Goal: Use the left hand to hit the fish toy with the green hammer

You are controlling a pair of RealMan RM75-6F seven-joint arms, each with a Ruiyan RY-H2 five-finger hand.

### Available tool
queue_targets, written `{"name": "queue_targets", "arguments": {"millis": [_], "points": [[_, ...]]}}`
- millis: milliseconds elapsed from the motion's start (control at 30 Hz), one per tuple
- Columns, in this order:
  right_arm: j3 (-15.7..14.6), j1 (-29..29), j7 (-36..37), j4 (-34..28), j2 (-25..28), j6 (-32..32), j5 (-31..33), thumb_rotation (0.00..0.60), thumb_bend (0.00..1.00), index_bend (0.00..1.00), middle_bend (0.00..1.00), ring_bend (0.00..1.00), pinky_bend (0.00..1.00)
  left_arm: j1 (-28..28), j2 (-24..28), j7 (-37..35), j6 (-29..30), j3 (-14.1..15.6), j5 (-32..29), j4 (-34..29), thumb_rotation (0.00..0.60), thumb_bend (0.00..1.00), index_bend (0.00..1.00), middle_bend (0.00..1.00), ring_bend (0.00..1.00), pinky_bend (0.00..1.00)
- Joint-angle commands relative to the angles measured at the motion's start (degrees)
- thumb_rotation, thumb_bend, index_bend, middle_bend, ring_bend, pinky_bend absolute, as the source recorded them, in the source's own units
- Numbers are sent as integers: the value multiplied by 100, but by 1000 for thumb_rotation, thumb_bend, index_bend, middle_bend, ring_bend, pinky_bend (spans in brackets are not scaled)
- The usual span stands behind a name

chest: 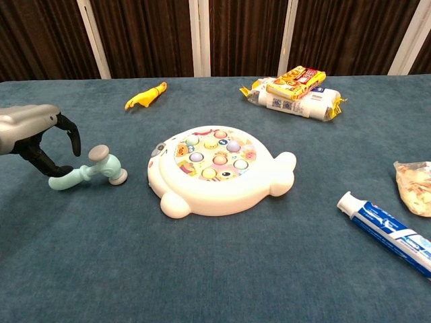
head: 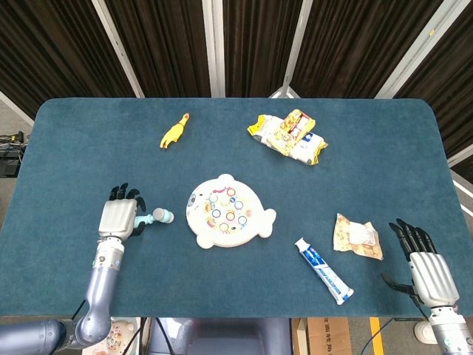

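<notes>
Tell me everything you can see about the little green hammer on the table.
The hammer is a small toy in pale mint green that looks like plastic, with a short rounded handle and a cross head capped grey at both ends. It lies flat on the blue table, head toward the fish toy but apart from it. The left hand is over the handle end with fingers curled above it; actual contact can't be confirmed.
</notes>
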Motion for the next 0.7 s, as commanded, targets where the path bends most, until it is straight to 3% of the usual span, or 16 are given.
{"name": "queue_targets", "arguments": {"millis": [33, 700], "points": [[-1, 3, 6, -3, -2, -6, -2, 600, 232, 0, 0, 0, 0, -49, -104, -42, 16, -2, -85, 67, 600, 476, 477, 189, 0, 47], [0, 8, 69, -45, 23, -44, 37, 600, 232, 0, 0, 0, 0, -265, -553, -36, 176, 46, -181, 432, 600, 517, 484, 190, 7, 50]]}}
